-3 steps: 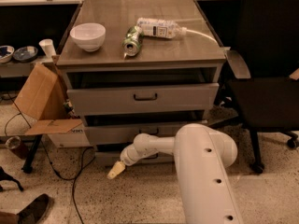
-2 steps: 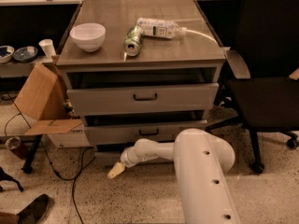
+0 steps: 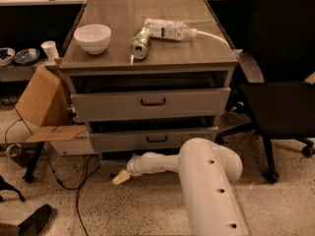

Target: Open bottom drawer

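The grey cabinet has two pulled-out drawer fronts with black bar handles, a tall one and a lower one. The bottom drawer shows only as a low grey strip under them near the floor. The rest of it and its handle are hidden behind my arm. My gripper is low at the cabinet's front left, just above the floor and in front of that strip, pointing down-left. My white arm reaches in from the lower right.
A white bowl, a can and a plastic bottle lie on the cabinet top. An open cardboard box and cables are to the left. A black office chair is to the right.
My wrist has shifted slightly down and to the left. The gripper tip stays at about the same spot near the floor. The drawers have not moved.
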